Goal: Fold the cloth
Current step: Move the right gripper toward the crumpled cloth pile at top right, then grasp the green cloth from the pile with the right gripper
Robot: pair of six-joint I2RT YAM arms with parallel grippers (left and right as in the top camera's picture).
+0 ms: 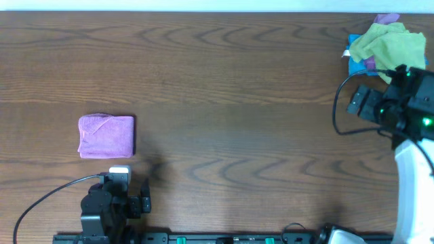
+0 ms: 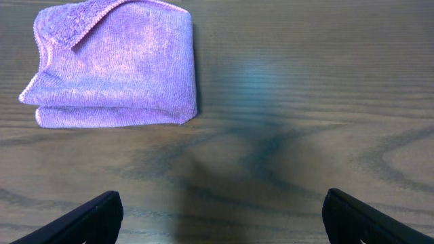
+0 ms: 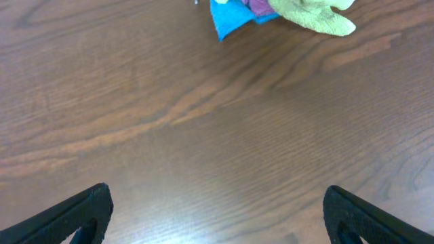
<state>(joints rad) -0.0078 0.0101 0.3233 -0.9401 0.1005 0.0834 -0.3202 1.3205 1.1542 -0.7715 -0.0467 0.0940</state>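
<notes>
A purple cloth (image 1: 106, 136) lies folded into a small rectangle on the left of the wooden table; it also shows in the left wrist view (image 2: 114, 65). My left gripper (image 1: 129, 198) is open and empty, just in front of the cloth, its fingers spread wide (image 2: 220, 217). My right gripper (image 1: 361, 102) is open and empty at the far right, below a pile of crumpled cloths; its fingers are spread (image 3: 217, 213) over bare wood.
A pile of crumpled cloths (image 1: 385, 46), green on top of blue and purple, sits at the back right corner and shows in the right wrist view (image 3: 285, 15). A black cable (image 1: 41, 200) runs from the left gripper.
</notes>
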